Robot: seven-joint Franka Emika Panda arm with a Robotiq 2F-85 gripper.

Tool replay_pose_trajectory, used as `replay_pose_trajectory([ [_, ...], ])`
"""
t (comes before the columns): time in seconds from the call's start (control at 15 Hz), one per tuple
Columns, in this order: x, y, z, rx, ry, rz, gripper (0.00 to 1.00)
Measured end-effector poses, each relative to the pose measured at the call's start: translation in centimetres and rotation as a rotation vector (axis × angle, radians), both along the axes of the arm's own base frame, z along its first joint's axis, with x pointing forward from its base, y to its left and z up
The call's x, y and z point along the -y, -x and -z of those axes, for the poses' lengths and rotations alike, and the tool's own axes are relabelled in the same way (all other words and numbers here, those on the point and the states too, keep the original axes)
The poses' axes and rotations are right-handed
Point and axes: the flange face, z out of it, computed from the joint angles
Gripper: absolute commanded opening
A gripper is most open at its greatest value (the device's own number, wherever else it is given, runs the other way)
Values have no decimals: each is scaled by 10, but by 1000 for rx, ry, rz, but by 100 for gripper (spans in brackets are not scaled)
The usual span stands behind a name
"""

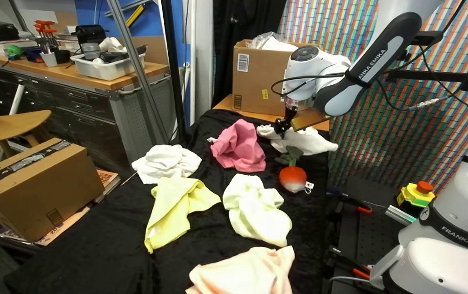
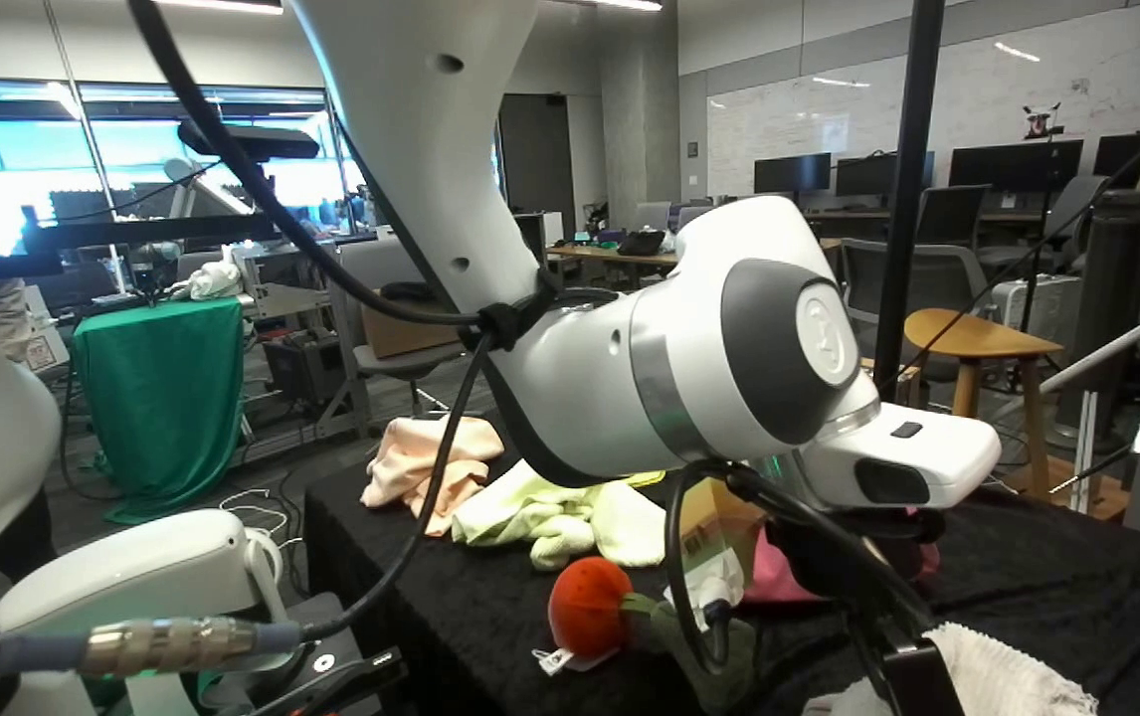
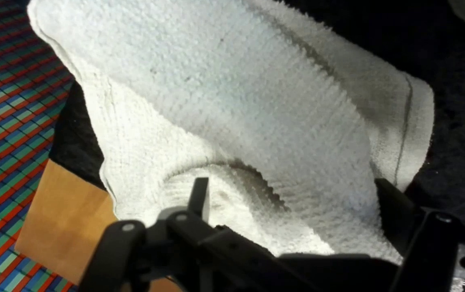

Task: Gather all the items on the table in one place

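Observation:
My gripper point(image 1: 285, 125) is open over a white cloth point(image 1: 313, 143) at the table's far end. In the wrist view my fingers point(image 3: 291, 184) stand wide apart, with the white cloth point(image 3: 236, 93) between and under them; contact is unclear. A soft red radish toy point(image 1: 292, 178) with green leaves lies nearby; it also shows in an exterior view point(image 2: 590, 605). A pink cloth point(image 1: 240, 149), another white cloth point(image 1: 166, 163), a yellow cloth point(image 1: 172, 208), a pale green cloth point(image 1: 254, 210) and a peach cloth point(image 1: 248, 272) lie spread out. The arm partly hides the pink cloth in an exterior view point(image 2: 779, 577).
The table has a black cover point(image 1: 107, 257). A large cardboard box point(image 1: 258, 87) stands behind the far end. Another cardboard box point(image 1: 42, 188) is beside the table. A second arm point(image 1: 450, 228) and an emergency stop point(image 1: 415, 195) are at the opposite side.

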Motion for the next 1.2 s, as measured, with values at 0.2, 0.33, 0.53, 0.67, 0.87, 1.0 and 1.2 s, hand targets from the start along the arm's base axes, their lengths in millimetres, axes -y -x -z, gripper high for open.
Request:
replay_pose_trajectory([
  [0.2, 3, -4, 5, -11, 2, -21, 58],
  [0.33, 5, -5, 10, -20, 0, -31, 42],
  [0.53, 7, -5, 18, -28, -6, -46, 19],
  [0.67, 7, -6, 20, -28, -11, -62, 9],
  [0.87, 5, -8, 19, -20, -18, -94, 8],
  [1.0, 0, -10, 17, -9, -22, -118, 10],
  [1.2, -13, -13, 7, 14, -22, -150, 10],
])
